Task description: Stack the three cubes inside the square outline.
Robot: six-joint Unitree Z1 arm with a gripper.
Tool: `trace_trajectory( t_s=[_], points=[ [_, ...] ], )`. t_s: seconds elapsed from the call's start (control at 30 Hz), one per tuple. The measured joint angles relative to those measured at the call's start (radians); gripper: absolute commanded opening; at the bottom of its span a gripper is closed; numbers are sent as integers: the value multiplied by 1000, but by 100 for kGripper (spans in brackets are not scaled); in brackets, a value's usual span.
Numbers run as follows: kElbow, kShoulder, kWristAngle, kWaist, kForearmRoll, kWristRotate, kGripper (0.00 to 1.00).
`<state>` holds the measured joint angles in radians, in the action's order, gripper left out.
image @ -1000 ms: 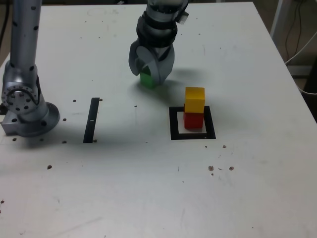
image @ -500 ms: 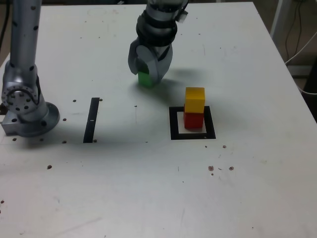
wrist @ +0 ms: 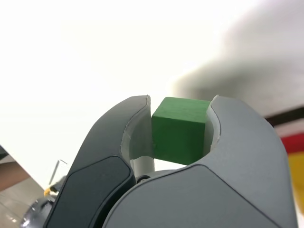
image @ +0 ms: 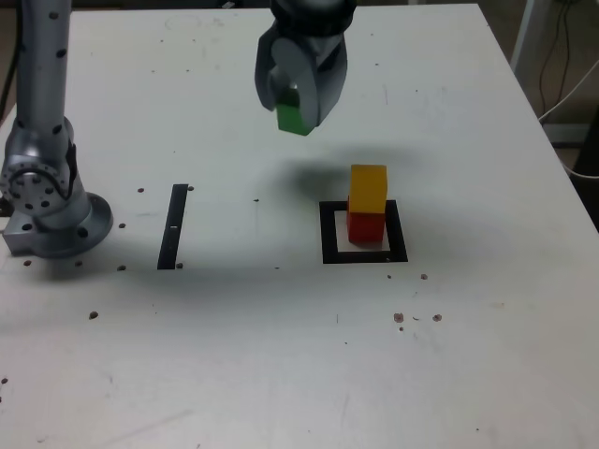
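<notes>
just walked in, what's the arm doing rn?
The hand is shut on the green cube and holds it in the air above the table, up and toward the exterior view's left of the stack. The yellow cube sits on the red cube inside the square outline. Green is the last one left to go on top.

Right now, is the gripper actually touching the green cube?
Touching. The wrist view shows the green cube pinched between both fingers of the gripper, with no gap on either side. The exterior view shows it lifted clear of the table.
</notes>
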<state>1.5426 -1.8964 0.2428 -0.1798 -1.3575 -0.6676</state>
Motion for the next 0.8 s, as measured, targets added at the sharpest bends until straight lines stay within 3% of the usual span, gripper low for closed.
trace_trajectory(
  t_s=[0.5, 0.8],
  points=[
    [202, -7, -42, 121, -188, 211, 33],
    [263, -53, -65, 179, -232, 375, 33]
  ],
)
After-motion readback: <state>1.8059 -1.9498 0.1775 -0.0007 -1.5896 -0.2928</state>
